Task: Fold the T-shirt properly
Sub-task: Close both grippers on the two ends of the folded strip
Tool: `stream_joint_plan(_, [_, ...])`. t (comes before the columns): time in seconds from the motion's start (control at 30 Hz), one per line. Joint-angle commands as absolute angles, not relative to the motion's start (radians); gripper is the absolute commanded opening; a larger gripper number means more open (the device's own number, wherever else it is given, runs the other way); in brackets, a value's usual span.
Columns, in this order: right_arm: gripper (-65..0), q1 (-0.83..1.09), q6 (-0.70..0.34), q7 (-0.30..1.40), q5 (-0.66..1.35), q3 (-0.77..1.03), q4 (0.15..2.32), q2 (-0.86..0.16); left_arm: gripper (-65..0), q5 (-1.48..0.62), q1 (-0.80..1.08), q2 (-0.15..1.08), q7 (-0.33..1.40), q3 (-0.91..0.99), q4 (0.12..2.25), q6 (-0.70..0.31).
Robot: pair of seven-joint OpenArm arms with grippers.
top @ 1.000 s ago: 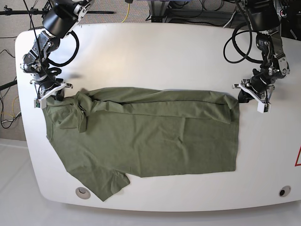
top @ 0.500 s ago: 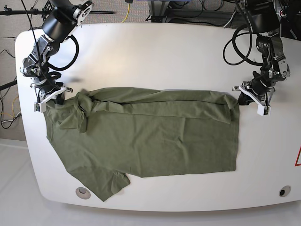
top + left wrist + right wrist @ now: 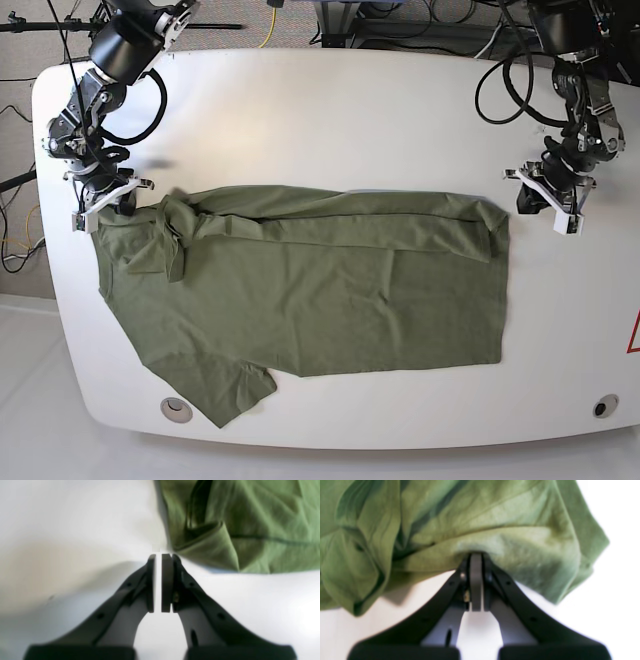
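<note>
T-shirt (image 3: 300, 290) flat on table (image 3: 330, 110), right hand (image 3: 476, 555) pinching its edge, left hand (image 3: 158, 556) pressed together, empty.

The left pincer (image 3: 158, 557) is closed on nothing, pointing down. The right pincer (image 3: 476, 555) is clamped tight, its arm bent low.

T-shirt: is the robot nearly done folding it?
Not nearly. Done: the T-shirt's far long edge is folded over onto itself. In hand: the right end effector is shut at one far corner and looks to pinch the cloth; the left end effector is shut beside the other corner, holding nothing. Left: one sleeve sticks out at the near edge, and the shirt lies spread across the table, so more folds are needed.
</note>
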State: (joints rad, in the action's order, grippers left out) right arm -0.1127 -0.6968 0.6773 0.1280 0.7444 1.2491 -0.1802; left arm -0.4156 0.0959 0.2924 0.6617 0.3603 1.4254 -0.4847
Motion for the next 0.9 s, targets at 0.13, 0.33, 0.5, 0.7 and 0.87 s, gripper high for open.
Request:
stream_joint_plan(0.13, [-65.0,-0.119,-0.698,0.661,0.150,0.743,1.261,-0.193,-63.1,-0.424,0.117,0.312,0.641,0.364,1.447,-0.492])
stream_joint_plan(0.33, [-65.0,-0.123,-0.698,0.660,0.142,0.744,1.253,-0.194,-63.3,-0.435,0.139,0.311,0.644,0.363,1.426,-0.494])
stream_joint_plan(0.5, [-65.0,-0.125,-0.698,0.660,0.142,0.744,1.251,-0.195,-63.3,-0.438,0.144,0.310,0.646,0.361,1.419,-0.494])
stream_joint_plan(0.7, [-65.0,-0.135,-0.698,0.655,0.141,0.734,1.252,-0.189,-63.2,-0.450,0.150,0.309,0.644,0.357,1.441,-0.488])
stream_joint_plan(0.87, [-65.0,-0.141,-0.698,0.651,0.135,0.735,1.248,-0.186,-63.3,-0.451,0.153,0.307,0.649,0.351,1.468,-0.486])
